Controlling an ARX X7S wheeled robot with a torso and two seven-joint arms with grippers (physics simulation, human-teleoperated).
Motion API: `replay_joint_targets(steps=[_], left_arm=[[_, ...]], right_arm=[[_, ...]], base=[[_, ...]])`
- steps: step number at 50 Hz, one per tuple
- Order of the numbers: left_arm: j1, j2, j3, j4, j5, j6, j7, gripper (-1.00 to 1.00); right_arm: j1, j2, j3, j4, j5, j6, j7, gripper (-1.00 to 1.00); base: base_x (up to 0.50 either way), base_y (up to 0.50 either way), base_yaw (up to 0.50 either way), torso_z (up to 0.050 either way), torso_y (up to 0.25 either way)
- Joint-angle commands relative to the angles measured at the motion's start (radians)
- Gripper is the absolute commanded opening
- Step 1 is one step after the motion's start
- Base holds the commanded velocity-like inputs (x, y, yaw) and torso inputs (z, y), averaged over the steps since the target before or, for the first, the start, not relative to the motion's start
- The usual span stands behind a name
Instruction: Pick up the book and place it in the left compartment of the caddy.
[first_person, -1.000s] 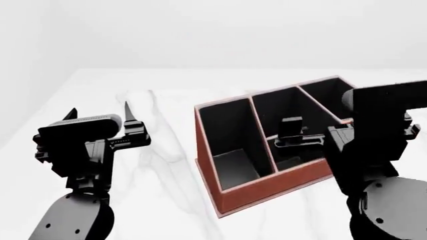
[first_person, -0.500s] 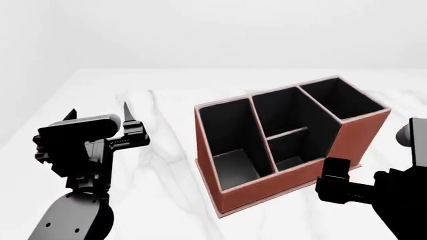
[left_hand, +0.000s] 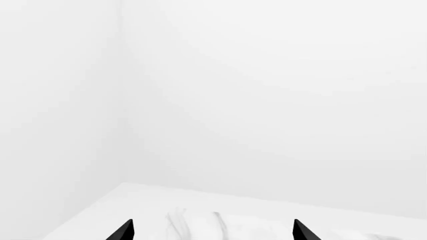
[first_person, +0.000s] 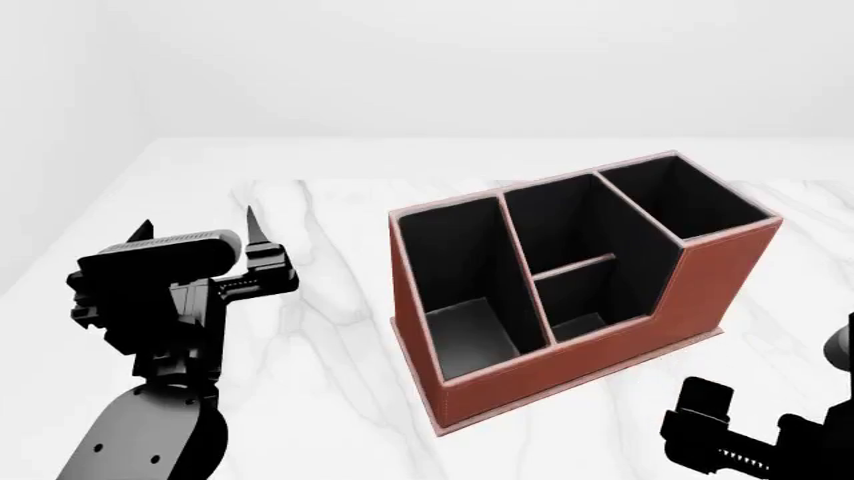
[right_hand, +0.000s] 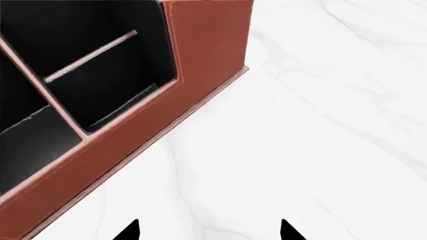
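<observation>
The reddish-brown caddy (first_person: 574, 355) stands on the white marble table, right of centre. Its left compartment (first_person: 454, 270) is the long black slot at the left end. A flat dark grey rectangle lies at its bottom; I cannot tell whether that is the book or the floor. No book shows elsewhere. My left gripper (first_person: 200, 225) is open and empty, raised left of the caddy; the left wrist view (left_hand: 213, 232) shows only wall and table. My right gripper (first_person: 703, 425) is low at the front right; the right wrist view (right_hand: 208, 232) shows it open, empty, over bare marble beside the caddy (right_hand: 133, 130).
The table (first_person: 334, 300) is white marble with grey veins, its left edge near a white wall. The caddy's tall-walled end (first_person: 721, 265) rises at the right, near my right arm.
My right gripper has drawn back from above the caddy's middle slots, down and toward the front right of the table. The left arm and the caddy have not moved.
</observation>
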Motion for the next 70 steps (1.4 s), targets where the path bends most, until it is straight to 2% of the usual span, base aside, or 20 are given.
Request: replay_joint_targets(steps=[1, 9, 25, 33, 49, 70], left_arm=[[-0.001, -0.003, 0.006, -0.007, -0.002, 0.005, -0.005, 1.0], [-0.002, -0.006, 0.007, -0.006, -0.006, 0.004, -0.009, 1.0], [-0.007, -0.009, 0.01, -0.015, -0.017, 0.007, -0.013, 1.0], [-0.006, -0.013, 0.009, -0.016, -0.022, 0.009, -0.016, 1.0], [-0.003, -0.019, 0.01, -0.028, -0.026, 0.021, -0.021, 1.0], [0.001, -0.026, 0.015, -0.036, -0.03, 0.034, -0.028, 1.0]], right_arm=[[-0.094, 0.036, -0.049, -0.02, -0.024, -0.125, -0.041, 1.0], [-0.155, 0.066, -0.081, -0.042, -0.056, -0.221, -0.054, 1.0], [-0.163, 0.097, -0.079, -0.102, -0.067, -0.269, 0.03, 1.0], [-0.311, 0.099, -0.197, -0.099, -0.191, -0.451, -0.046, 1.0], [-0.452, 0.032, -0.302, -0.063, -0.267, -0.579, -0.142, 1.0], [-0.447, -0.004, -0.298, 0.023, -0.24, -0.561, -0.21, 1.0]], base=[[0.0, 0.0, 0.0, 0.0, 0.0], [0.0, 0.0, 0.0, 0.0, 0.0], [0.0, 0.0, 0.0, 0.0, 0.0], [0.0, 0.0, 0.0, 0.0, 0.0], [0.0, 0.0, 0.0, 0.0, 0.0], [0.0, 0.0, 0.0, 0.0, 0.0]])
